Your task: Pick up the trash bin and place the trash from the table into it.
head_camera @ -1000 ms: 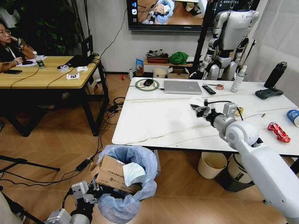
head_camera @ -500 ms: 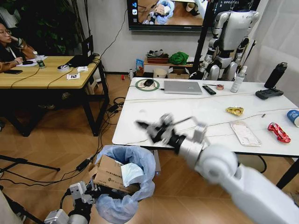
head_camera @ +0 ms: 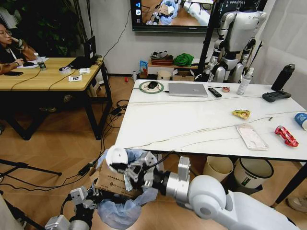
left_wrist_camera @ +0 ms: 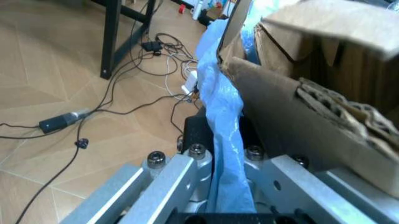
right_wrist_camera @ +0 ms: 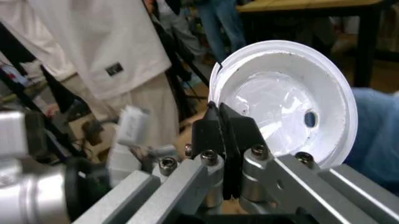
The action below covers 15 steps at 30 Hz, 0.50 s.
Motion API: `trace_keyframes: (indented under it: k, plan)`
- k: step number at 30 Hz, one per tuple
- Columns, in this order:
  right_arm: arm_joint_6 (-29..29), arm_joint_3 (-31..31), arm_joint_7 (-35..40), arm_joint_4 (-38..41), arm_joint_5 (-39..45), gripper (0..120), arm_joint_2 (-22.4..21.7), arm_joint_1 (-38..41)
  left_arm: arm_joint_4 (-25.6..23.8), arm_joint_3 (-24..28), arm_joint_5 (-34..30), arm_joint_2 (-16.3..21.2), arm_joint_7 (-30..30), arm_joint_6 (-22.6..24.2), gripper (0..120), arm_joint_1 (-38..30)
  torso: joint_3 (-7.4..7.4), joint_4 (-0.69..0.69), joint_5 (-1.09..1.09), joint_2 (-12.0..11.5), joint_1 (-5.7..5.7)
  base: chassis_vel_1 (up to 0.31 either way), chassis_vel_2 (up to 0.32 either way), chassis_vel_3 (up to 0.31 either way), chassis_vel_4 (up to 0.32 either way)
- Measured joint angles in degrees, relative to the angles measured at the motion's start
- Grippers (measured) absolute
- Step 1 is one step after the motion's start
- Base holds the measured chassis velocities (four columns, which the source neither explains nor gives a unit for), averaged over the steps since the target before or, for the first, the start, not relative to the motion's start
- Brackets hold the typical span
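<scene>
Swung from table (head_camera: 192,120) to trash bin (head_camera: 120,211), right hand (head_camera: 125,168) pinches white lid (right_wrist_camera: 293,102) — left hand (left_wrist_camera: 215,168) clamps bin's bag.

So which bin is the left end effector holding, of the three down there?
The trash bin with the crinkled blue bag, cardboard inside. The left end effector grips its rim. The cream bin and grey black-rimmed bin stand under the table.

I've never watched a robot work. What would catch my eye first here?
The right pincer, low in front of the table, pinches a round white plastic lid over the trash bin. The bin's blue bag already holds torn cardboard, and the left pincer grips its rim above the floor. More litter lies on the table, including a crushed red can.
</scene>
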Motion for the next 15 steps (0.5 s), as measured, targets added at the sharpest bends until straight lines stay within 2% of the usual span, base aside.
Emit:
trace_keyframes:
  k: [4,8,10,15]
  plan:
    - [-0.3,1.0,0.5,-0.7,-2.8,3,-0.4,-2.0,-0.2,0.0,0.2,-0.1,0.0,0.0,0,0.3,0.0,-0.01,0.0,0.0,0.01,0.0,0.0,0.0,0.0]
    - [-0.7,2.1,0.8,0.2,-3.0,22,-1.0,-2.3,-0.1,0.1,0.6,-0.2,0.1,0.0,0,0.2,0.0,-0.01,0.0,0.0,0.0,0.0,0.0,0.0,0.0]
    - [-0.7,2.2,0.9,0.4,-3.0,25,-1.1,-2.3,-0.1,0.2,0.7,-0.2,0.1,0.0,0,0.2,0.0,-0.01,0.0,0.0,0.01,0.0,0.0,0.0,0.0]
    - [-0.8,2.7,1.2,1.6,-3.0,47,-1.7,-2.5,0.2,0.8,1.3,-0.6,0.2,-0.1,0,0.1,0.0,-0.01,0.0,0.0,0.01,0.0,0.0,0.0,0.0]
